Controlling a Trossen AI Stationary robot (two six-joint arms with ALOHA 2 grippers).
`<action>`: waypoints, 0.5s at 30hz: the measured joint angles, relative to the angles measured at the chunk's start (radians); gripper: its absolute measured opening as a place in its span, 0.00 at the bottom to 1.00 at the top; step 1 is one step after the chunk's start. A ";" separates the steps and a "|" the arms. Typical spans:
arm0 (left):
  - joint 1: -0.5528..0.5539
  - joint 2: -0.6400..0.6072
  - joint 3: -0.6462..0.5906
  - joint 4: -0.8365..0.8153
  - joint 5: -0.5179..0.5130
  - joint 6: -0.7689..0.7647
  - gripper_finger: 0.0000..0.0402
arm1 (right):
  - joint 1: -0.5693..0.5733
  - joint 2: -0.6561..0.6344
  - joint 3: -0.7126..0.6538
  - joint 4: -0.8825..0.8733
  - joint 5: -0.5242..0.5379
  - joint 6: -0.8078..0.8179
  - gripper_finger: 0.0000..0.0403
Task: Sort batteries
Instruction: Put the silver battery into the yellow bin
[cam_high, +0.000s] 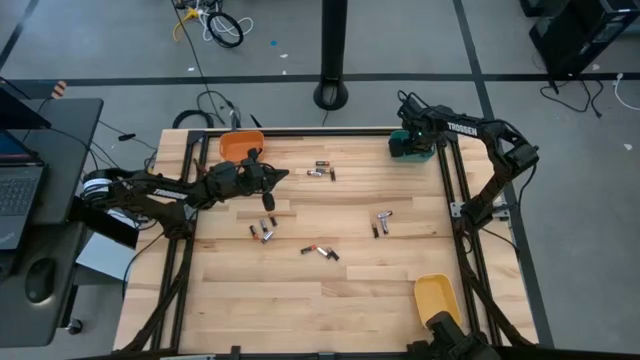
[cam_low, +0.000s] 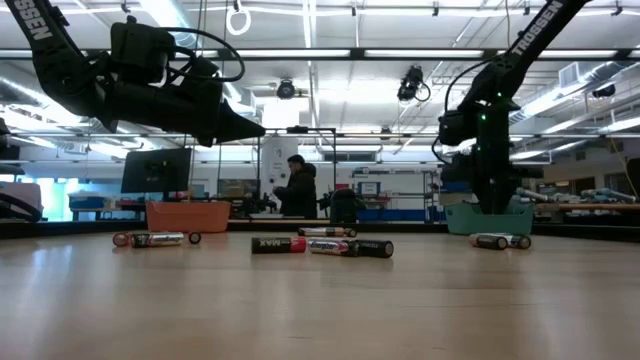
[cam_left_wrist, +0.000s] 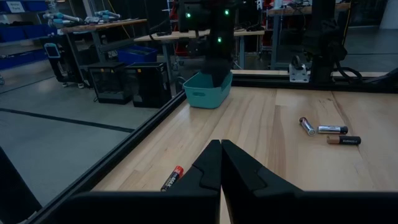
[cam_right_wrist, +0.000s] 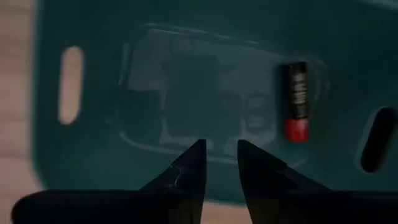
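Note:
Small batteries lie loose on the wooden table in groups (cam_high: 320, 171), (cam_high: 262, 229), (cam_high: 320, 251), (cam_high: 381, 222); the low view shows them lying on their sides (cam_low: 322, 245). My left gripper (cam_high: 277, 175) hangs above the table near the orange bin, shut and empty (cam_left_wrist: 221, 152), with a black, red-ended battery (cam_left_wrist: 172, 179) on the table below it. My right gripper (cam_high: 408, 140) points down into the teal bin (cam_right_wrist: 93, 155), its fingers slightly open (cam_right_wrist: 221, 149) and holding nothing. One black battery with a red end (cam_right_wrist: 296, 102) lies on the bin's floor.
The orange bin (cam_high: 240, 146) stands at the far left of the table, the teal bin (cam_high: 421, 153) at the far right, and a yellow bin (cam_high: 436, 296) at the near right. A dark frame rail (cam_high: 300, 130) borders the table. A person (cam_low: 297, 187) stands in the room beyond.

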 joint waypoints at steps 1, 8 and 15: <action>0.000 0.000 0.000 0.000 0.000 0.000 0.03 | 0.000 -0.005 0.020 -0.023 0.000 -0.024 0.23; 0.000 0.000 0.000 0.000 0.000 0.000 0.03 | 0.066 -0.090 0.182 -0.242 0.001 -0.201 0.03; 0.000 0.000 0.000 0.000 0.000 0.000 0.03 | 0.275 -0.305 0.020 -0.070 -0.027 -0.231 0.02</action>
